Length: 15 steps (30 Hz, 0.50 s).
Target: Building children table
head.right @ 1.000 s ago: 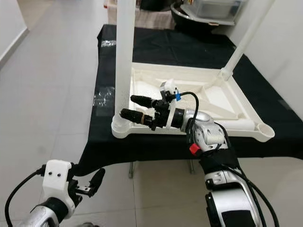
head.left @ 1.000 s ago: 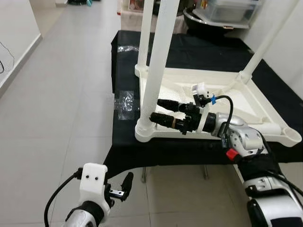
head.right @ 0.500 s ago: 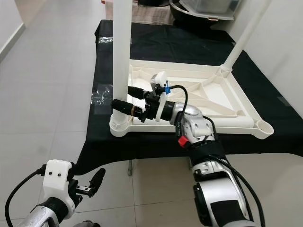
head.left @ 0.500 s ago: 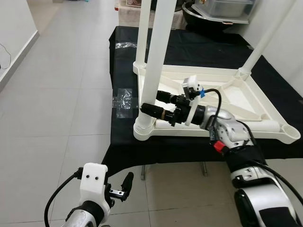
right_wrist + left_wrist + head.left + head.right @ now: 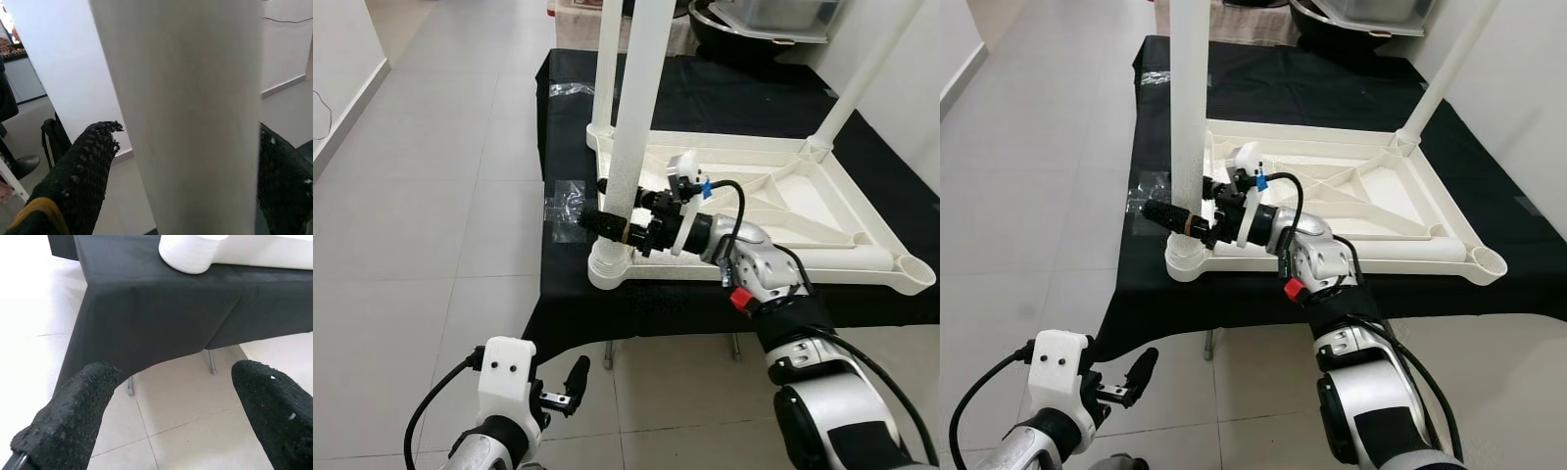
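R gripper [image 5: 607,217] straddles the near-corner leg [image 5: 631,127] low down, just above its socket; fingers spread, one each side. R wrist cam: leg [image 5: 195,117] between both fingers [image 5: 78,181], contact unclear. L gripper [image 5: 570,384] hangs low over floor, fingers apart, holding nothing; L wrist cam looks across at the cloth edge and corner socket [image 5: 190,254]. White kids' table [image 5: 773,211] lies upside down on black-draped surface [image 5: 724,98]. 3 legs visible standing up, 1 socket [image 5: 913,277] unfilled. Grey tile floor [image 5: 431,196], white walls.
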Available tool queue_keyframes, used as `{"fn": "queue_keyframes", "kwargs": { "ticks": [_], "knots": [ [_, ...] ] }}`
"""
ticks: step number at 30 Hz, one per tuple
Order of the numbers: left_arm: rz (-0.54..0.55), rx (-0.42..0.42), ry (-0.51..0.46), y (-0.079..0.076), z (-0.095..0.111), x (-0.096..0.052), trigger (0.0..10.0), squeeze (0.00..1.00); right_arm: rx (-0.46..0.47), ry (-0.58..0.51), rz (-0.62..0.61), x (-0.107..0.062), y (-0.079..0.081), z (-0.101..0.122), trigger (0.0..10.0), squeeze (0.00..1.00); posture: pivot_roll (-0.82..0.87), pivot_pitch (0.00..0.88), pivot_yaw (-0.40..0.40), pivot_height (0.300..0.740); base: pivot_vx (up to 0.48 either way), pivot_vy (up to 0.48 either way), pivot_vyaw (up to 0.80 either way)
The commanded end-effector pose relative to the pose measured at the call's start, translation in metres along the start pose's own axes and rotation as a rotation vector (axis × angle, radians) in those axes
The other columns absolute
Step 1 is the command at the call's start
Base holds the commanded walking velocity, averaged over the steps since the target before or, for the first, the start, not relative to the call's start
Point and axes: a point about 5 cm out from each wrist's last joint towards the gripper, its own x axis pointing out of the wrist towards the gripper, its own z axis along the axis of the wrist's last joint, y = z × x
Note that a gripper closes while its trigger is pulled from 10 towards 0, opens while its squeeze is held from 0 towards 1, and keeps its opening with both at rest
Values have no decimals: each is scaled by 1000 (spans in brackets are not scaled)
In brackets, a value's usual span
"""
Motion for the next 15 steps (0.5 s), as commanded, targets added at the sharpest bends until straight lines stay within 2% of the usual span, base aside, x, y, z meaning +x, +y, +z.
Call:
{"fn": "queue_keyframes", "kwargs": {
  "ticks": [1,15],
  "knots": [
    [-5,-15,20,-2,-3,-2,10000,0,-11,-1,-10,2,-1,0,10000,0,161,173,-150,740,0,0,0],
    [-5,-20,25,-3,-3,-2,10000,0,-32,-49,-52,13,-4,4,10000,0,159,173,-154,740,0,0,0]
  ]
}}
